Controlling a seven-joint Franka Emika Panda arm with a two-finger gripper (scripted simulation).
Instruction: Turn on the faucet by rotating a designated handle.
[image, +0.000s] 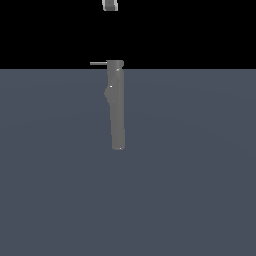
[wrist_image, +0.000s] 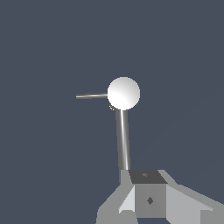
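Observation:
The faucet (image: 116, 105) is a tall, narrow, mid-grey column with a small bump on one side, standing near the middle of the exterior view. The handle (image: 98, 63), a thin light-grey rod, sticks out from the column's top toward the exterior view's left. My gripper (image: 110, 5) shows only as a small grey piece at the picture's upper edge, well above the column and apart from it. In the wrist view the faucet (wrist_image: 124, 93) appears as a bright round top with the handle (wrist_image: 91, 96) jutting sideways. Whether the gripper is open or shut is not visible.
The faucet stands on a flat blue-grey floor (image: 200, 190) with a black background behind it. In the wrist view the faucet's thicker pipe (wrist_image: 123, 144) runs from the round top down behind my gripper at the frame's lower edge.

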